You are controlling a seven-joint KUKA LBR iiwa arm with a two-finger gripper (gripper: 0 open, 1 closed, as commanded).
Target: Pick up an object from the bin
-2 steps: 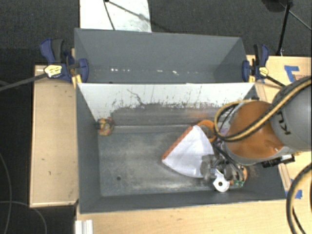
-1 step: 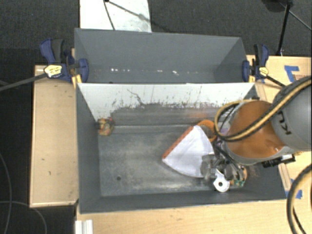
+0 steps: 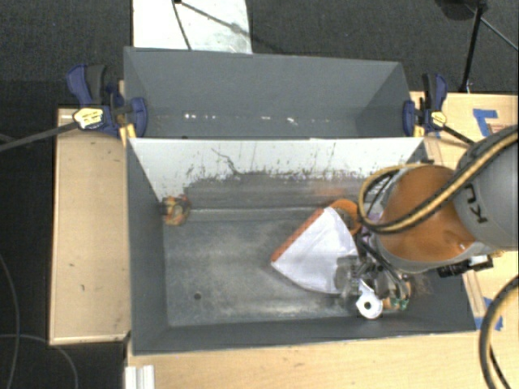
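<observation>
My gripper [image 3: 362,286] is low in the bin's front right corner, its body pressed against the lower right edge of a white cloth-like sheet with an orange border [image 3: 318,245]. The sheet lies crumpled on the floor, right of the middle, with one point sticking up toward the back wall. A small brown and yellow object [image 3: 173,210] sits far off at the back left corner of the floor. The orange cover above hides most of the gripper.
The arm with its orange cover and cables fills the bin's right side. The grey floor stretches left of the sheet up to the left wall.
</observation>
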